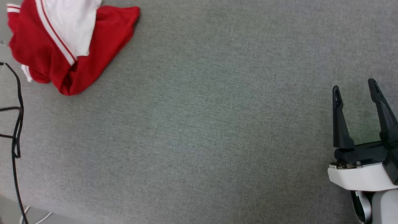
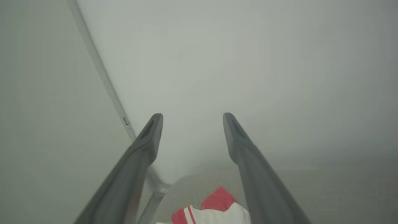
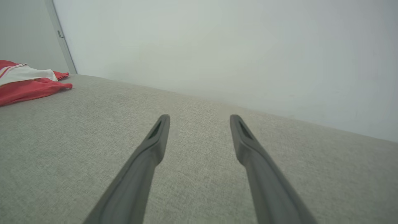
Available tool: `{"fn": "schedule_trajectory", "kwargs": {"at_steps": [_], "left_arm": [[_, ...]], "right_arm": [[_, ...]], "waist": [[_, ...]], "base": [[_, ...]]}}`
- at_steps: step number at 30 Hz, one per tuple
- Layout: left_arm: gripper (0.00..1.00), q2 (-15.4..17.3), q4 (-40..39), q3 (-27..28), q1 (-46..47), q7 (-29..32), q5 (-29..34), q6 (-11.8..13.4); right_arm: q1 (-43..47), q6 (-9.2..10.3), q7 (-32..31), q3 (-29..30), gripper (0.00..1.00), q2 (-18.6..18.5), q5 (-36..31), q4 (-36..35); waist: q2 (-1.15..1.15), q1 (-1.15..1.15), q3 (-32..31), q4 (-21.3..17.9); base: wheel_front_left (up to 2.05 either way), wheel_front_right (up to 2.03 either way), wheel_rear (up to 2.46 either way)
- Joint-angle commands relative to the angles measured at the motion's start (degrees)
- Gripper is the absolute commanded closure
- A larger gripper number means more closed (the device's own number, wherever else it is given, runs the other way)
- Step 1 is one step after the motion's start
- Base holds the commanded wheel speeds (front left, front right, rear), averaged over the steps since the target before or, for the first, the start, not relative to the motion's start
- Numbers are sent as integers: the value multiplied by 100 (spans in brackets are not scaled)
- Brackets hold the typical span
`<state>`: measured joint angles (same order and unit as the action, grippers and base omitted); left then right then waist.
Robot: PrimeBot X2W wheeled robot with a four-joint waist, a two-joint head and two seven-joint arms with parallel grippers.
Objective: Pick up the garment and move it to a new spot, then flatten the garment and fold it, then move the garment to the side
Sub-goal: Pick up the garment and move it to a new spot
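A crumpled red-and-white striped-trim sports jersey (image 1: 62, 46) is lying bunched at the grey fabric surface's (image 1: 199, 124) far left. The right end effector (image 1: 354, 85) is hovering over the surface's near right, fingers spread and empty. The left end effector (image 2: 192, 116), also spread, is hanging above the surface's far left.

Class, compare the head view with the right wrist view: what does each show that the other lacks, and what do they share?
Head view adds black cables at the left edge and the white housing behind the right gripper. Right wrist view adds the pale wall beyond the grey fabric surface, with a grey vertical strip. Both share the crumpled red-and-white garment, that surface and that gripper's open, empty jaws.
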<state>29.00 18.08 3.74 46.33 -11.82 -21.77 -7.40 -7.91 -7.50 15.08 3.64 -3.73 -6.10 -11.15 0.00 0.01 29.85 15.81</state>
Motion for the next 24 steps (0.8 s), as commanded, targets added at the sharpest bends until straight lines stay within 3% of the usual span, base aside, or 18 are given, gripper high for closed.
{"fn": "schedule_trajectory", "kwargs": {"at_steps": [1,6,14,19,24], "left_arm": [[0,202,186,-178,172,188,-247,5],[0,869,805,-1173,539,1247,-1204,3],[0,1575,1151,-2539,856,3521,-2839,4],[0,1734,1305,-2866,929,4537,-3750,3],[0,1625,1507,-3050,926,5052,-4209,2]], "right_arm": [[-57,2,14,11,0,-36,-8,-56],[-99,2,13,-14,0,-73,-7,-119],[-180,2,13,-70,0,-133,-19,-197],[-246,2,14,-43,0,-150,-26,-227],[-308,2,14,-43,0,-148,-11,-217]], "waist": [[0,-1,175,-101],[0,-1,301,-160],[0,-1,465,-256],[0,-1,661,-351],[0,-1,803,-437]], "base": [[0,0,0],[0,0,0],[0,0,0],[0,0,0],[0,0,0]]}}
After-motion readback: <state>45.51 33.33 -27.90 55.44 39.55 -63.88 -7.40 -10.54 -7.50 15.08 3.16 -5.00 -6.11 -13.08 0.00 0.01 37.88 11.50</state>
